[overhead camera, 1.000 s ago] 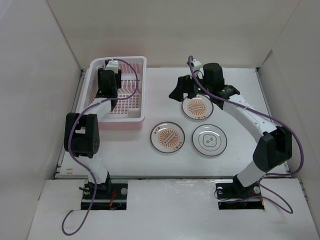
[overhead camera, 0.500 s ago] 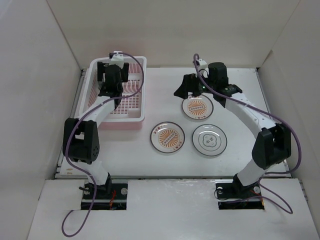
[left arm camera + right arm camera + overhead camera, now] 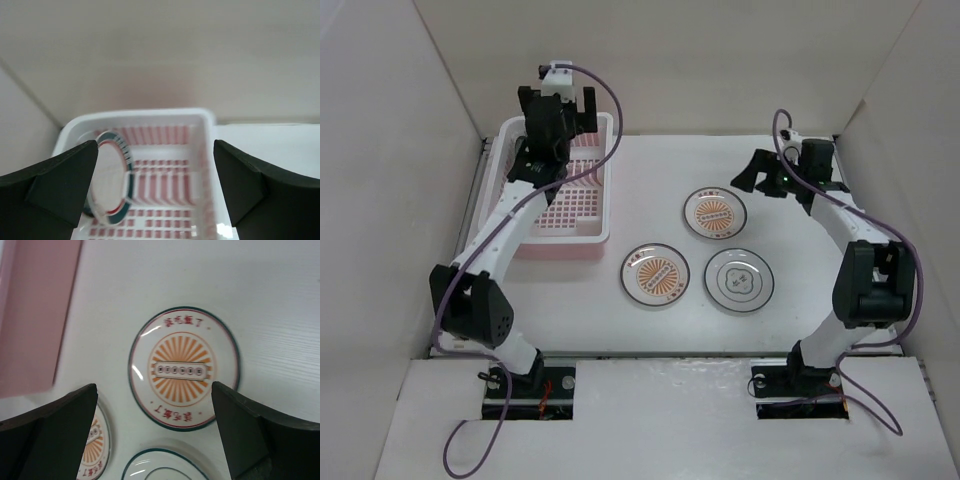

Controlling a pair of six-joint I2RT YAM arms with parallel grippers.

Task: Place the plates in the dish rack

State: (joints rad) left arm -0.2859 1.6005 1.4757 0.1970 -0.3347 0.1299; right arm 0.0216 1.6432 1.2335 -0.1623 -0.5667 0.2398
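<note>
Overhead view of a white bench [image 3: 650, 170] walled in by pale panels, with two robot arms reaching from the near edge.

At far left sits the dish rack [image 3: 565, 248], a pale pink basket with a white rim and a slotted base. The left arm stretches over it, and the left claw [image 3: 155, 160] hangs above the rack's far end. Its two dark fingers are spread wide and hold nothing. The left wrist camera shows one plate with a teal rim [image 3: 111, 175] standing on edge inside the rack, slightly tilted, towards the rack's left side. It touches neither finger.

Three plates lie flat on the bench to the right of the rack, well apart from it. The far sunburst plate [image 3: 714, 213] has an orange rayed centre and a dark rim. The near sunburst plate [image 3: 655, 273] looks the same and lies nearer and to the left. The grey-patterned plate [image 3: 739, 280] is white and lies just right of the near sunburst plate. None of the three touches another.

The right arm bends up along the right side. The right claw [image 3: 154, 390] hovers above the bench, to the right of the far sunburst plate. It is released, fingers wide apart and empty. In the right wrist camera that plate shows between the two fingers.
</note>
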